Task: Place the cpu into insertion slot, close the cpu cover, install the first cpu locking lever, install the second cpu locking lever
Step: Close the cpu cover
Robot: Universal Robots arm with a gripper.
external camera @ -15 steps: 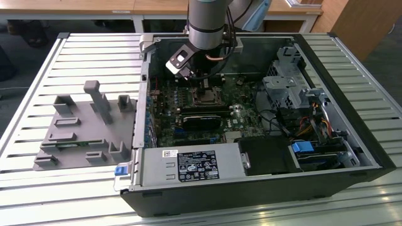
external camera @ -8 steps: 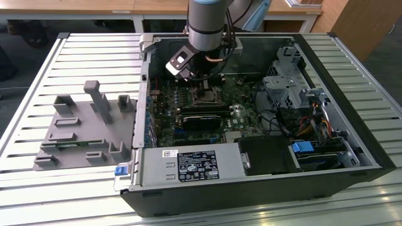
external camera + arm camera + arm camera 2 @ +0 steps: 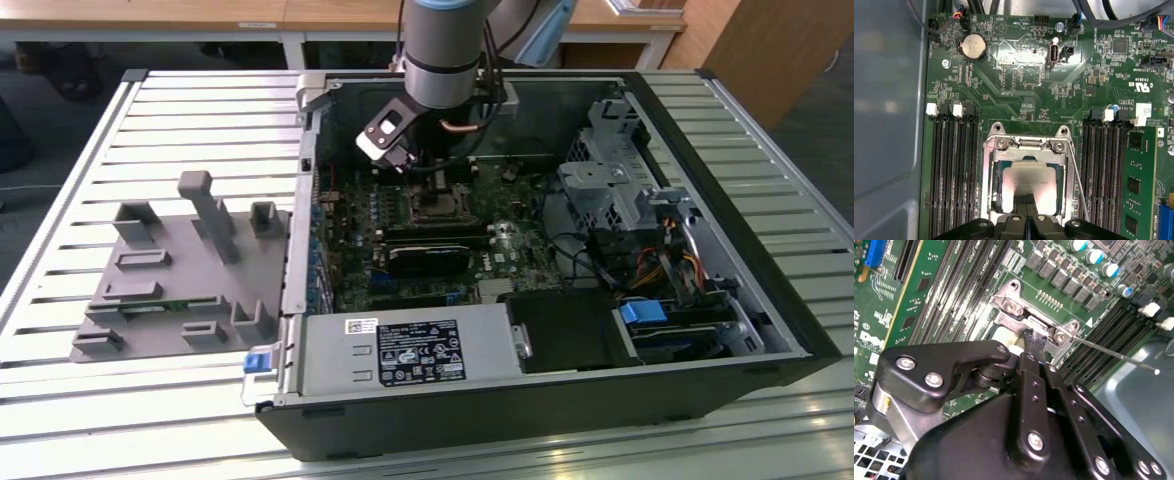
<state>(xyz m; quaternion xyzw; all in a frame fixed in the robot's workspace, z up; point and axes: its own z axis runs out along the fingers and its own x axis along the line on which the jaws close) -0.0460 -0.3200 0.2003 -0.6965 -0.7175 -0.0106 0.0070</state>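
Observation:
My gripper (image 3: 424,172) hangs inside the open computer case, right over the insertion slot (image 3: 438,207). In the first wrist view the cpu (image 3: 1036,177) lies in the insertion slot (image 3: 990,200), its silvery-beige face showing through the cut-out of the cpu cover (image 3: 1026,150), which lies flat around it. My gripper (image 3: 1026,200) is shut, and its dark fingertips (image 3: 1035,342) rest on the near edge of the cpu and cover with nothing held between them. One thin locking lever (image 3: 1077,185) runs along the socket's side. In the second wrist view the lever (image 3: 1119,357) juts out freely over the memory slots.
Long black memory slots (image 3: 954,170) flank the socket on both sides. A memory module sits just in front of the socket, with the power supply (image 3: 400,350) nearer the case's front. A drive cage (image 3: 614,190) is at the exterior view's right. A grey fixture plate (image 3: 174,270) lies outside the case.

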